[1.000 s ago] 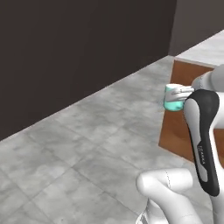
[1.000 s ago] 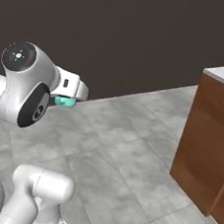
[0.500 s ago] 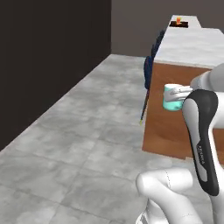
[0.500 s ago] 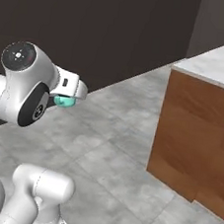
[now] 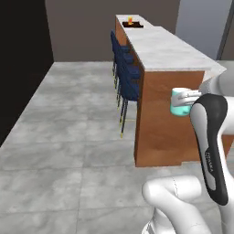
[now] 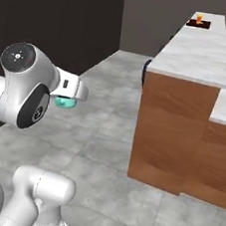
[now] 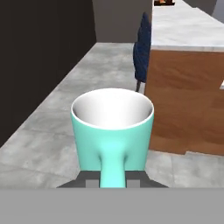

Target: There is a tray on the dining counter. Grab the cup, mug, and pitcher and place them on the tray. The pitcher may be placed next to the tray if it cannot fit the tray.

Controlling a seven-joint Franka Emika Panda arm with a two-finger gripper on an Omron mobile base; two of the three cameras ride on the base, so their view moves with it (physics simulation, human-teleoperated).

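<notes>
Up close, gripper jaws clamped on mug handle (fingertips mostly hidden beneath).

A row of dark blue stools stands on thin dark legs along one side of the room, one behind another, the nearest the lowest in the left base view. A blue stool also shows upright in the hand view, and a dark curved edge of one shows in the right base view. The floor is laid in large grey stone-look tiles with faint joints. A black wall runs along the left, and a taupe wall closes the far end. A pale grey panel stands at the far right.
</notes>
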